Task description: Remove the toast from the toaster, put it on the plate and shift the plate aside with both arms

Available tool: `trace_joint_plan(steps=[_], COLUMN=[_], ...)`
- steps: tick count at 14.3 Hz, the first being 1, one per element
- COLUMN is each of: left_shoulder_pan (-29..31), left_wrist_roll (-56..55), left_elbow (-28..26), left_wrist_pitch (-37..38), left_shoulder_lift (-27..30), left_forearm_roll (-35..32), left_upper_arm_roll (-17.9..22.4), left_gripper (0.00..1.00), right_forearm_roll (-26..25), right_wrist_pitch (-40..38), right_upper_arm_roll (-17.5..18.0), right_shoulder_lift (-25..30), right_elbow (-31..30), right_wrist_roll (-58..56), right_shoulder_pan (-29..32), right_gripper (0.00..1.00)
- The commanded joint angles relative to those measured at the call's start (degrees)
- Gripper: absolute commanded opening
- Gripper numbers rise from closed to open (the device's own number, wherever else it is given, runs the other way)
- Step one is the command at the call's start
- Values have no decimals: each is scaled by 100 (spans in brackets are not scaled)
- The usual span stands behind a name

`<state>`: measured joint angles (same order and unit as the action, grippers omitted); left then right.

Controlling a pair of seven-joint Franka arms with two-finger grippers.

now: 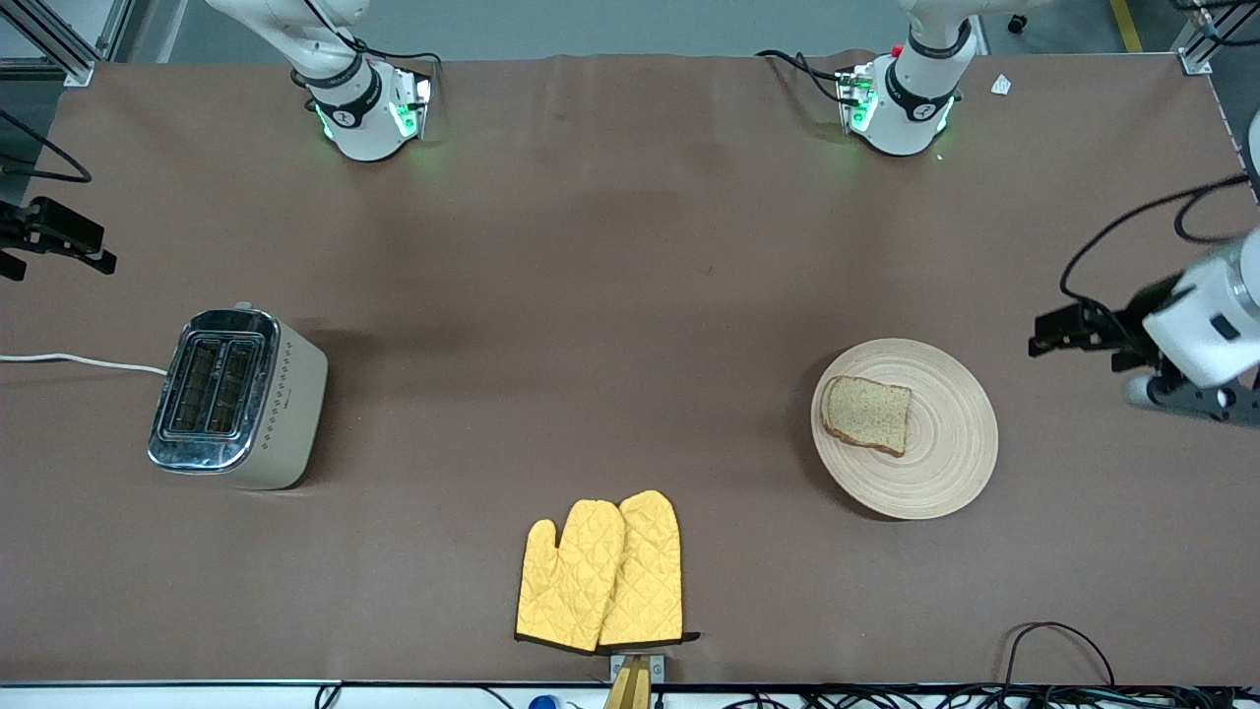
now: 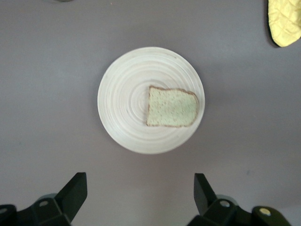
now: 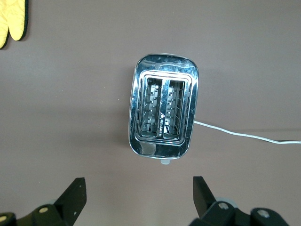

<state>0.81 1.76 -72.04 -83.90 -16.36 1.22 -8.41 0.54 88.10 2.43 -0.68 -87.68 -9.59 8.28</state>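
Observation:
The toast (image 1: 866,414) lies flat on the round pale wooden plate (image 1: 947,455), on the part of it toward the right arm's end. The plate rests on the brown table toward the left arm's end. My left gripper (image 1: 1075,340) hangs high over the table's end beside the plate, open and empty. In the left wrist view its open gripper (image 2: 140,181) stands clear of the plate (image 2: 123,108) and toast (image 2: 171,107). My right gripper (image 1: 59,246) hovers over the opposite end, beside the toaster. It is open and empty (image 3: 138,183).
A chrome-topped cream toaster (image 1: 236,394) (image 3: 163,113) with two empty slots stands toward the right arm's end, its white cord (image 1: 79,360) running off the table. Two yellow quilted oven mitts (image 1: 602,571) lie near the front edge at the middle.

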Motion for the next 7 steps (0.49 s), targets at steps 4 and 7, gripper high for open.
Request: trace_joint_plan(steps=[4,7], left_shoulder_pan=[104,60], left_wrist_roll=[-150,-123], left_elbow=[-469,-495], left_wrist_pitch=[321,321], left_shoulder_lift=[652,739], left_forearm_roll=[-104,-174], left_upper_arm_roll=[-47,-47], left_gripper=[100,100], right_forearm_roll=[-89,-89], right_wrist_pitch=[-38,-47], right_upper_arm_roll=[100,100], right_shoulder_lift=[103,103], right_elbow=[-74,-74], right_wrist_roll=[54,54], right_shoulder_pan=[113,113], right_gripper=[100,100])
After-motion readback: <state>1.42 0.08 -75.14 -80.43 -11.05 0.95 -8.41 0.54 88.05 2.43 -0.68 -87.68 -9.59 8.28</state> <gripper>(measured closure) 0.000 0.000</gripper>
